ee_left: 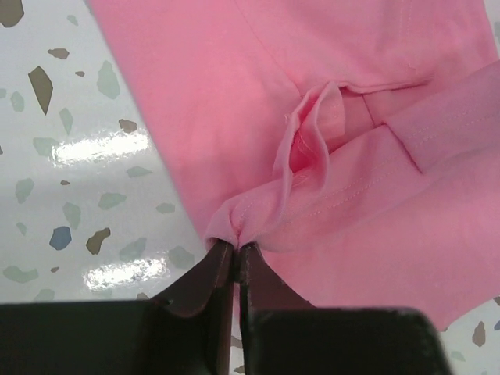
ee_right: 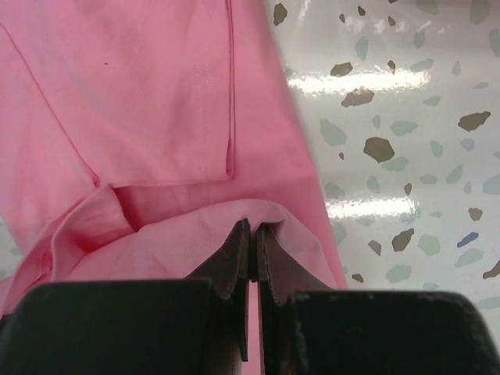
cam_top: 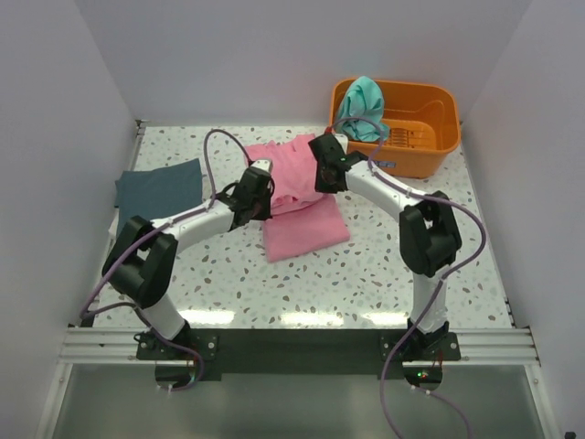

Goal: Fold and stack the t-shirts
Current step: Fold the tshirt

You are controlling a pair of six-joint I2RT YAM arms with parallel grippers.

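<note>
You're mid-fold: the pink t-shirt [cam_top: 306,230] lies centre frame on the worktop [cam_top: 366,283], with the left gripper [ee_left: 236,248] and right gripper [ee_right: 251,228] jaws each clenched on its edge. Next, let go of both edges.

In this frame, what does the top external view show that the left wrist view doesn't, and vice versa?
Only top external: the orange basket with the teal t-shirt in it, the slate blue-grey t-shirt lying far left, and the left arm and right arm. Only left wrist: the left tool shut on a bunched fold of cloth, with seam stitching visible. Both: the pink t-shirt on the speckled table.
</note>
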